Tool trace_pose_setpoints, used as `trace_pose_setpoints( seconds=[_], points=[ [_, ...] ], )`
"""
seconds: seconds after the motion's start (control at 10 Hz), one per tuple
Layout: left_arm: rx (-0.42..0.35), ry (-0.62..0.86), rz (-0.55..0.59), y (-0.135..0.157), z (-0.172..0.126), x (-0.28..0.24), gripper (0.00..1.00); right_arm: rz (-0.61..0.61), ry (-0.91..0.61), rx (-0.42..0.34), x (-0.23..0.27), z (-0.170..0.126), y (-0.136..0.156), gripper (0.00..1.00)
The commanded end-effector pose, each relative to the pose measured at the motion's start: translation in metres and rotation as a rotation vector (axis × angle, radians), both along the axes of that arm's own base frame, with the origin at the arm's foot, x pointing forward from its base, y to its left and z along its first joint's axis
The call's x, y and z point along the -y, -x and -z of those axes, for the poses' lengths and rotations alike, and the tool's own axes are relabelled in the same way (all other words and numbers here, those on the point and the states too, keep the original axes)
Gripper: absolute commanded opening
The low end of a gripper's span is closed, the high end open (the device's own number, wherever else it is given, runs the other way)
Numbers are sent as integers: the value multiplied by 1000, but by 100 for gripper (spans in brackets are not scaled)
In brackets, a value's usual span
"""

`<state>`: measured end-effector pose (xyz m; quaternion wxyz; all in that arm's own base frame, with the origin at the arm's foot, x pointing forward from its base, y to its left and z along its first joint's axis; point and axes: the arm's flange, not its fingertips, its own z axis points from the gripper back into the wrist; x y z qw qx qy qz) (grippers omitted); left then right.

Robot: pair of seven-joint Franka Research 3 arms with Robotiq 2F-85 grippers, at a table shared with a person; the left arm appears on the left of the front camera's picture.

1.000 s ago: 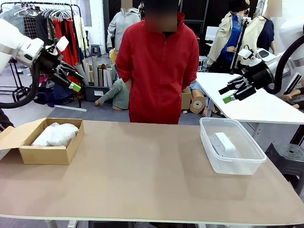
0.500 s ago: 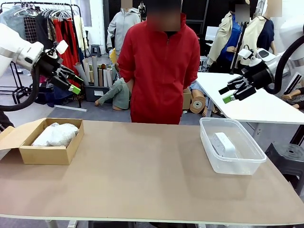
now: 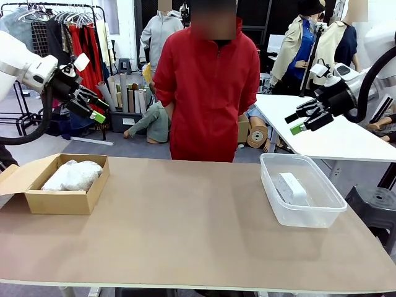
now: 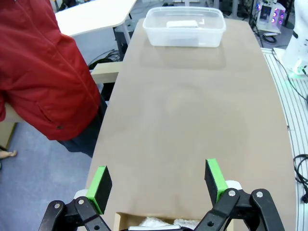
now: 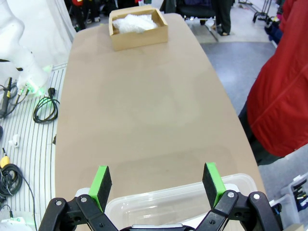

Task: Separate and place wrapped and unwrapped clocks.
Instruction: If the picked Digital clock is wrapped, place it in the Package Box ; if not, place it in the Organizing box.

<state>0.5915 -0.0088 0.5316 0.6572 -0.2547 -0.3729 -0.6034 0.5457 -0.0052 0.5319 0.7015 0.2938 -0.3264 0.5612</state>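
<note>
Whitish bubble-wrap bundles point(image 3: 73, 176) lie in the brown cardboard box point(image 3: 37, 202) at the table's left; they show too in the right wrist view point(image 5: 135, 21) and as a sliver at the bottom of the left wrist view point(image 4: 159, 223). The bare white clock point(image 3: 292, 188) lies in the clear plastic tub point(image 3: 278, 213) at the right, seen far off as well point(image 4: 182, 23). My left gripper point(image 3: 93, 106) hangs open high above the box, its fingers point(image 4: 100, 186) empty. My right gripper point(image 3: 295, 123) hangs open above the tub, green pads point(image 5: 213, 178) apart, holding nothing.
A person in a red jacket point(image 3: 207, 86) stands at the far edge, hands behind the back. The brown tabletop point(image 3: 185, 223) between box and tub is bare. A white table point(image 3: 322, 133) stands behind at right, clothes racks at back left.
My left gripper has hardly moved. The person has shifted a little. The right arm, box and tub have not moved.
</note>
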Motion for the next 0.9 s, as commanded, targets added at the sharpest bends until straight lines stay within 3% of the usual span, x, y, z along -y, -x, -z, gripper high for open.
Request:
trace_pose_setpoints(
  seconds=[0.0, 0.8],
  points=[
    [8, 0, 4, 2, -1, 0, 100, -1, -1, 4, -1, -2, 1, 100],
    [8, 0, 4, 2, -1, 0, 100, -1, -1, 4, -1, -2, 1, 100]
  ],
)
